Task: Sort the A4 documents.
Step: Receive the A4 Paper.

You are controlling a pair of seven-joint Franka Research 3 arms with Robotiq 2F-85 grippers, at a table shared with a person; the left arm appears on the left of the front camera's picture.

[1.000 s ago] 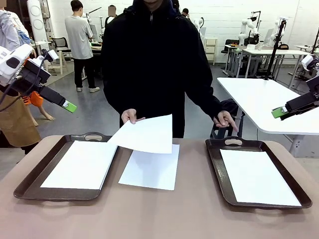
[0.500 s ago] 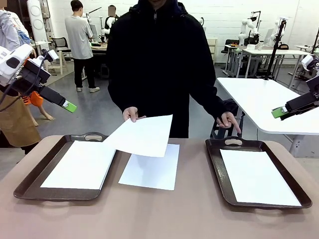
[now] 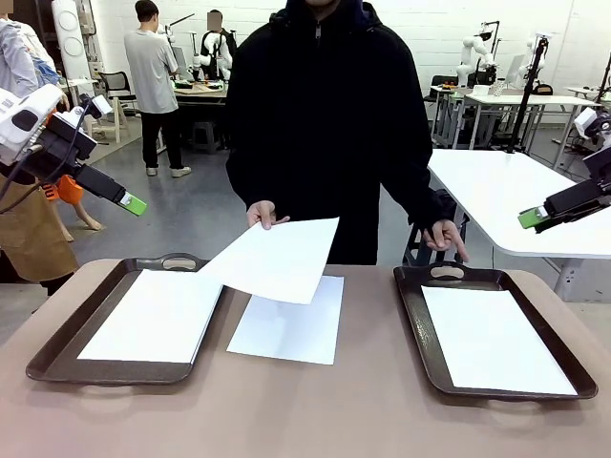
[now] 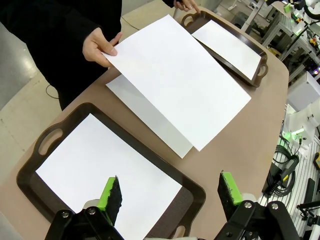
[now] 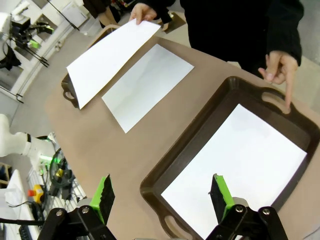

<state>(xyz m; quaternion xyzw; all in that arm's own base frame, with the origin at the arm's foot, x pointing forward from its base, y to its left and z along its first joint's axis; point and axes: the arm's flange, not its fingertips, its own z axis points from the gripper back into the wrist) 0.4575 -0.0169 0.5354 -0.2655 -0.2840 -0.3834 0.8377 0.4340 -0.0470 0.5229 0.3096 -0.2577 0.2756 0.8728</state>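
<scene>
Pincers hung clear of the table (image 3: pixel 334 410), jaws wide apart and empty: left gripper (image 3: pixel 134 203) raised beside the left tray (image 3: pixel 57 353), right gripper (image 3: pixel 531 218) beyond the right tray (image 3: pixel 412 320), likely leaving the person room; a hand (image 3: pixel 264 214) held one A4 sheet (image 3: pixel 272 258) aloft over a loose sheet (image 3: pixel 289 329) on the table, probably deciding its tray; a left-tray sheet (image 3: pixel 153 315) and a right-tray sheet (image 3: pixel 496 339) lay flat; all looked blank, no writing legible.

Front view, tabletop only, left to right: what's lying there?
left tray holding the left sheet → loose middle sheet → right tray holding the right sheet
</scene>
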